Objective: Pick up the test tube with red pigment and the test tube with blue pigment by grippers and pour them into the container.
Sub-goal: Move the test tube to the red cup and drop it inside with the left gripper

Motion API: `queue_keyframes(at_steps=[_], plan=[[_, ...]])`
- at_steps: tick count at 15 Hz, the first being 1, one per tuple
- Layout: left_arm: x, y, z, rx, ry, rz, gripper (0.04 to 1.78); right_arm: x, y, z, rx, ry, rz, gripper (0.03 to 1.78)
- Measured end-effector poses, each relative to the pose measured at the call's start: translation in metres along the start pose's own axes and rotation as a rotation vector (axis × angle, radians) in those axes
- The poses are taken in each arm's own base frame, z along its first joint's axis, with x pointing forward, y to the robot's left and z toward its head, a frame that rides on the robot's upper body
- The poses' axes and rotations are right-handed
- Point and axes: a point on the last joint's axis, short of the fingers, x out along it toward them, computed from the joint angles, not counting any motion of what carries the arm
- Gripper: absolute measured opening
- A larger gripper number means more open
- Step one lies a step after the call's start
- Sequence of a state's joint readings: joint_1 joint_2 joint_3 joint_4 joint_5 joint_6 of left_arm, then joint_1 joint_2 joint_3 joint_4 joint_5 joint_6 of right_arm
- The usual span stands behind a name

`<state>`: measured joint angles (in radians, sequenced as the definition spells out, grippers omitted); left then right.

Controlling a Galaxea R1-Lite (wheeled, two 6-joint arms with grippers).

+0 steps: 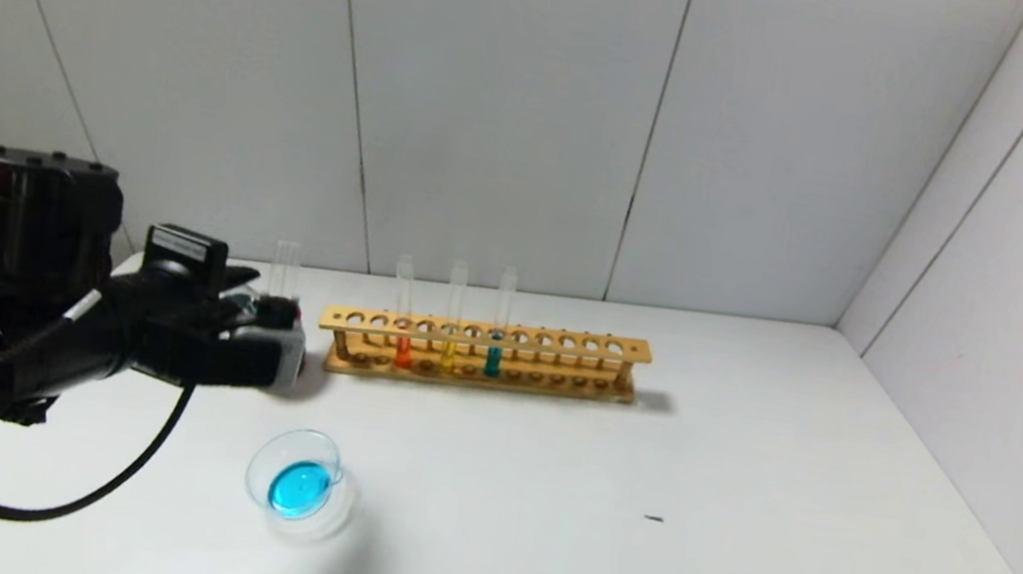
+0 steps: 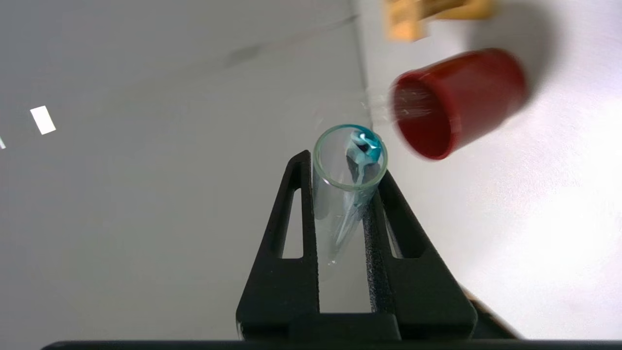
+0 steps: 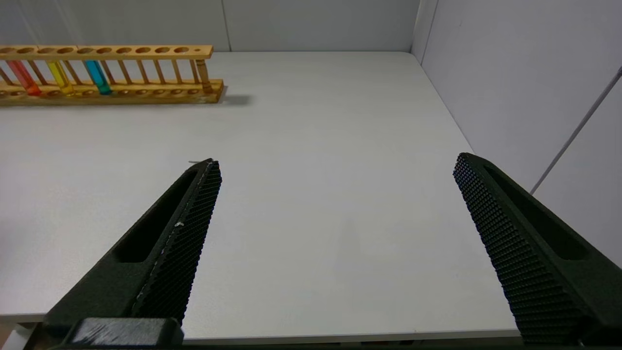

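Observation:
My left gripper is shut on the test tube with blue pigment and holds it tilted just left of the wooden rack. In the left wrist view the tube sits between the fingers, with only blue residue at its bottom. The container, a clear glass dish, stands in front of the gripper and holds blue liquid. The test tube with red pigment stands in the rack and also shows in the right wrist view. My right gripper is open and empty over the table's front right.
A yellow tube and a teal tube stand in the rack beside the red one. A dark red cup stands on the table close beyond the held tube, near the rack's end. Walls close the back and right.

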<state>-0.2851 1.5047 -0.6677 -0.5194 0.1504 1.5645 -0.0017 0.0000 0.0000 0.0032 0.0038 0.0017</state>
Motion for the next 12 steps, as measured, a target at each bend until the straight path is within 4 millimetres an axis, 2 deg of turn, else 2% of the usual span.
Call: queue_keyframes(at_steps=[4, 6, 9, 10, 12], plan=[[-0.010, 0.057, -0.003, -0.633, 0.036, 0.085, 0.32, 0.000, 0.000, 0.000, 0.000, 0.000, 0.000, 1.75], [-0.013, 0.072, -0.005, -0.952, 0.016, 0.078, 0.32, 0.000, 0.000, 0.000, 0.000, 0.000, 0.000, 1.75], [-0.007, 0.078, -0.016, -1.398, -0.047, 0.090, 0.32, 0.000, 0.000, 0.000, 0.000, 0.000, 0.000, 1.75], [-0.002, 0.072, -0.020, -1.496, -0.054, 0.087, 0.32, 0.000, 0.000, 0.000, 0.000, 0.000, 0.000, 1.75], [0.009, 0.063, -0.027, -1.565, -0.074, 0.109, 0.32, 0.000, 0.000, 0.000, 0.000, 0.000, 0.000, 1.75]])
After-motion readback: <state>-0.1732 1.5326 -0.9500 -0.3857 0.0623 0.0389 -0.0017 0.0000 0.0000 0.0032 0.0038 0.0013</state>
